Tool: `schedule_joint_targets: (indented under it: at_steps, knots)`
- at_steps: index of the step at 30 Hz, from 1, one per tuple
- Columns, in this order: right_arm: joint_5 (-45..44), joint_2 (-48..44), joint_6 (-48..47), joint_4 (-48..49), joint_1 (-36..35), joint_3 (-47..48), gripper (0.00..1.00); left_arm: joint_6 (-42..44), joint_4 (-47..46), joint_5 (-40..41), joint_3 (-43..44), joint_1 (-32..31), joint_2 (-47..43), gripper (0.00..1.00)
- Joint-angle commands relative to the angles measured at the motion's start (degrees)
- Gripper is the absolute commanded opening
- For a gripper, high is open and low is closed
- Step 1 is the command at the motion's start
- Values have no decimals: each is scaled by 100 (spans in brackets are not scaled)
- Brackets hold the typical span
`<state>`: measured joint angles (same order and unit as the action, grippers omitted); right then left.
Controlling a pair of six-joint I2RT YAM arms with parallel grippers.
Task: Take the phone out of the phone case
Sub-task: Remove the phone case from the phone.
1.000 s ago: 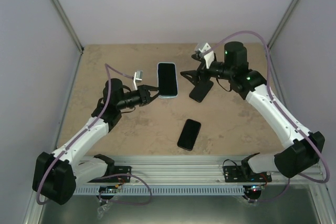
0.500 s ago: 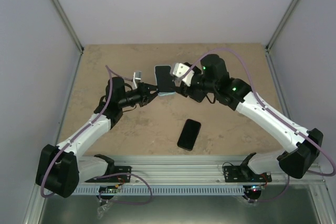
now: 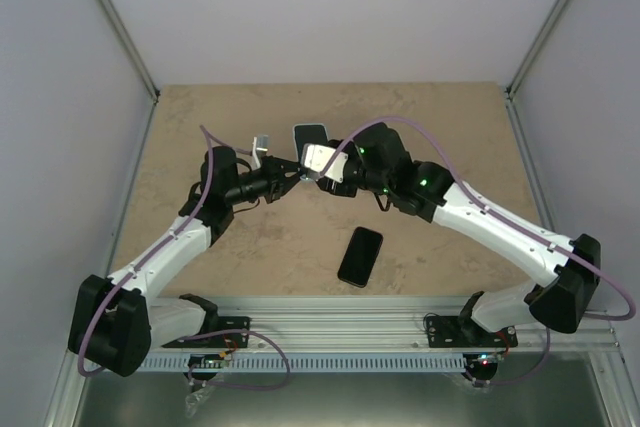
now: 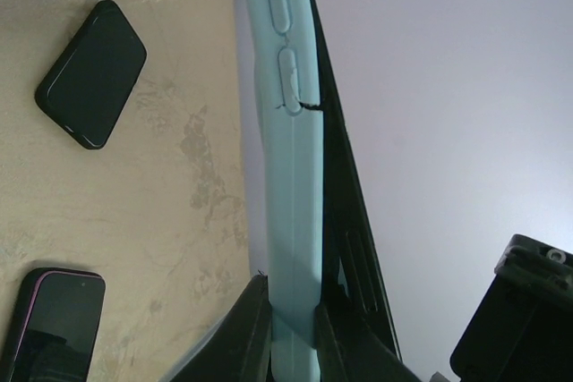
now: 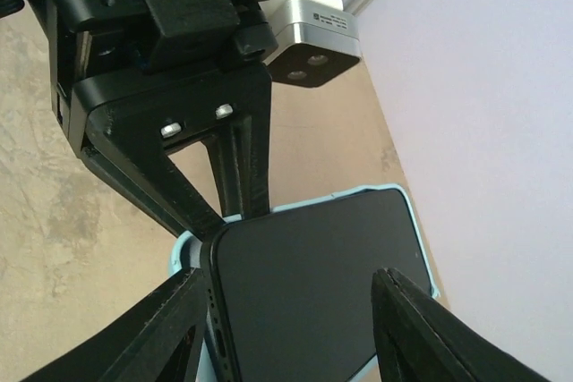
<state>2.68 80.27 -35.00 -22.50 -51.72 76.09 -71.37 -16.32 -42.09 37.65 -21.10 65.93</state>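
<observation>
My left gripper [image 3: 290,170] is pinched shut on the near end of the light blue case [image 4: 291,176]. It squeezes the case front to back, so my left wrist camera sees the case from its thin side. The phone [image 5: 313,292] sits in the case with its dark screen facing my right wrist camera. Both are held up off the table [image 3: 200,107].

From above, the phone's long side points away from the arm bases, toward the back wall. The left gripper has the near end, and the far end sticks out free.

My right gripper [image 5: 291,279] comes in from the right, very close to the left one. Its jaws are part open and hold nothing. One finger sits toward each end of the screen, so the phone's long side runs across from one finger toward the other. I can't tell if the fingers touch it yet.

A blue rim shows around the corners of the phone, so I think it is mostly in the case. I can't tell if one corner has popped up.

I think the right gripper must do the pulling, because it is right over the screen and the left one only holds the case.

A black phone [image 4: 89,73] and a purple-edged phone [image 4: 49,324] lie on the table, well apart from this.
</observation>
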Motion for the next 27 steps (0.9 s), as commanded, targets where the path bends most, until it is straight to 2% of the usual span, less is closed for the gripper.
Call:
schedule_joint_targets:
  at_steps: [1, 14, 27]
  knots:
    - [-416, 98, -251, 194, -169, -168, 51, -33, -553, -15, 125, 45, -54, 0]
    - [-1290, 175, -483, 682, -347, -372, 46, -39, -637, -55, 118, 45, -19, 0]
    - [-1242, 274, -318, 622, -348, -83, 45, 289, -328, 75, 146, 45, -73, 0]
